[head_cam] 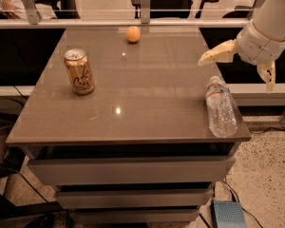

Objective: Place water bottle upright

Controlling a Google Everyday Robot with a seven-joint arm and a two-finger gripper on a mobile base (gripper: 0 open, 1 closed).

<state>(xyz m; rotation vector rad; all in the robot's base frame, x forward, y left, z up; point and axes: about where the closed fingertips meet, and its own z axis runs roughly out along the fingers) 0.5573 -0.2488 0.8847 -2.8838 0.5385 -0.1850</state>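
Observation:
The water bottle (220, 109), clear ribbed plastic with a white cap, lies on its side near the table's right front corner, cap pointing toward the back. My gripper (237, 69) hangs above and a little behind the bottle at the table's right edge. Its two cream fingers are spread wide apart, one (217, 54) pointing left over the table and one (269, 76) pointing down off the edge. It holds nothing and does not touch the bottle.
A gold soda can (79, 71) stands upright at the left of the brown table (133, 103). An orange (133, 33) sits near the back edge. A glass partition runs behind the table. Drawers are below the tabletop.

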